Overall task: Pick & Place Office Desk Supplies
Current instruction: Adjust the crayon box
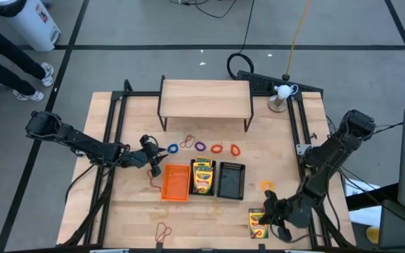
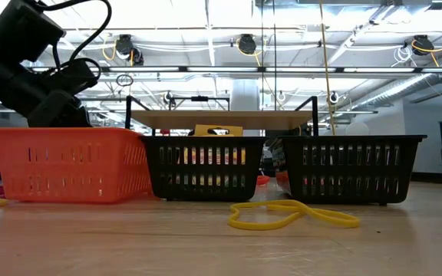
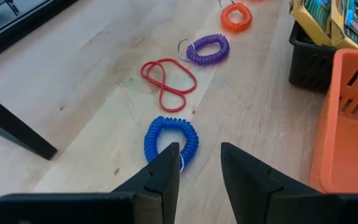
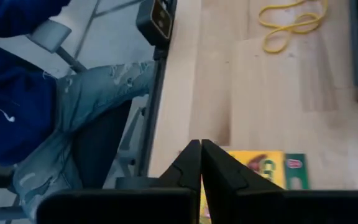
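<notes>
My left gripper point(image 1: 160, 156) point(image 3: 197, 163) is open, its tips right at the near rim of a blue coil loop point(image 3: 171, 137) lying flat on the table. Beyond it lie a red rubber band point(image 3: 168, 81), a purple coil point(image 3: 207, 48) and an orange coil point(image 3: 237, 17). An orange tray point(image 1: 176, 181), a black tray point(image 1: 202, 176) holding crayon boxes, and another black tray point(image 1: 230, 179) stand side by side. My right gripper point(image 1: 267, 212) point(image 4: 201, 158) is shut with nothing in it, above a crayon box point(image 4: 260, 171) lying flat near the table's near edge. My left gripper has one fingertip point(image 3: 169, 158) over the blue coil's near rim point(image 3: 160, 149), slanting down at it; I cannot tell whether it touches the coil. Nothing is between the two fingers.
A yellow rubber band point(image 1: 267, 185) point(image 2: 294, 216) lies beside the right black tray. Tan bands point(image 1: 162, 230) lie near the front edge. A wooden shelf point(image 1: 204, 95) stands at the far side. A seated person's leg point(image 4: 98, 93) is just past the near edge.
</notes>
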Controlling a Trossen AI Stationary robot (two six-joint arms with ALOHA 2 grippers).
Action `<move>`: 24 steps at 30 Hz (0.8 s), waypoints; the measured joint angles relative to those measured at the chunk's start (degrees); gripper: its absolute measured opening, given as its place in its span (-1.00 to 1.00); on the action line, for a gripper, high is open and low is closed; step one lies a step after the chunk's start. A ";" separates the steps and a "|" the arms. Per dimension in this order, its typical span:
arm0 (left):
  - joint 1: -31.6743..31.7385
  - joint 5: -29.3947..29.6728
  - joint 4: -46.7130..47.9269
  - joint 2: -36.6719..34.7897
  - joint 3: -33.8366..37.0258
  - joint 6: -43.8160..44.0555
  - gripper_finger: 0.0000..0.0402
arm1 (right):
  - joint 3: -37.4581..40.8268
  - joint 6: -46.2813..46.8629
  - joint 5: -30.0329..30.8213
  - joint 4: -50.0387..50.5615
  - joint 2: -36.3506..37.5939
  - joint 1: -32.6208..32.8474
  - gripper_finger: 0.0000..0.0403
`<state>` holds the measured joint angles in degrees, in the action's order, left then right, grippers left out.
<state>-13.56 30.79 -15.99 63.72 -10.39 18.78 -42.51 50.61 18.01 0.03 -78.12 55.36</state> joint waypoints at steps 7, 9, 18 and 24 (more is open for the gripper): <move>0.00 -0.07 -0.09 0.00 0.00 0.42 -0.40 | -8.42 6.99 -4.64 2.54 -12.76 0.77 -1.00; 0.00 -0.09 -0.09 0.00 0.00 0.44 -0.40 | -9.08 9.74 -6.51 2.60 -15.62 0.76 -1.00; 0.00 0.07 -0.15 0.00 0.00 0.45 -0.40 | -9.47 14.48 -8.48 5.82 -20.16 -0.59 -1.00; 0.00 0.28 -0.15 0.00 0.00 -0.18 -0.40 | -9.60 11.04 -7.80 11.45 -19.95 -3.39 -1.00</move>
<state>-13.56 31.07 -16.14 63.72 -10.39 18.59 -52.12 61.64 10.21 11.48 -98.06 51.97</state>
